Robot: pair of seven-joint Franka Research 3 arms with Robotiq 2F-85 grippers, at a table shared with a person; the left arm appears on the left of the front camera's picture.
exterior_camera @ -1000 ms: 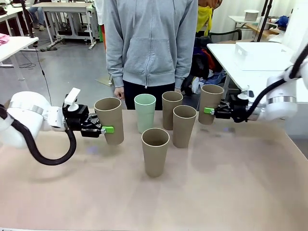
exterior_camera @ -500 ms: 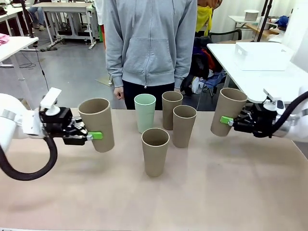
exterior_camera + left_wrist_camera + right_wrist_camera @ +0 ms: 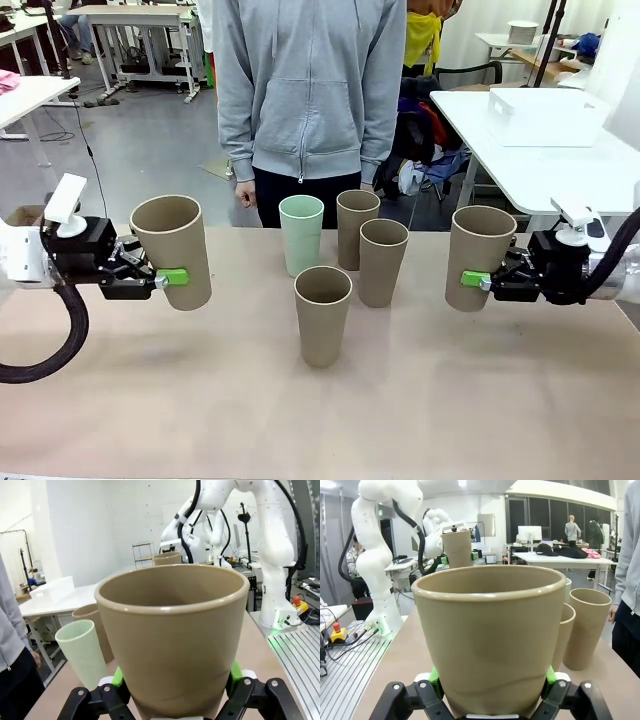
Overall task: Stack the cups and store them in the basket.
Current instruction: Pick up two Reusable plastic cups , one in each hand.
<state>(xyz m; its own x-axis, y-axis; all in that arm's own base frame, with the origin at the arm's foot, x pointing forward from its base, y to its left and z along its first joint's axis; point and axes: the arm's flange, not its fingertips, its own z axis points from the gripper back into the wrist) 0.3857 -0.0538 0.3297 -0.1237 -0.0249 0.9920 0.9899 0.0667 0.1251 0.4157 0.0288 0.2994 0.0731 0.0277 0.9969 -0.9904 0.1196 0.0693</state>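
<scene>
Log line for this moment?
left pincer: shut on left tan cup, aloft | right pincer: shut on right tan cup, aloft | mint cup and three tan cups standing on table

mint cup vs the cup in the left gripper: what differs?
Colour: the mint cup is pale green, the held cup tan-brown. State: the mint cup stands on the table; the held cup hangs clear of it, clamped in the left gripper, leaning slightly. Shared: same tapered, handleless shape, mouths up.
</scene>
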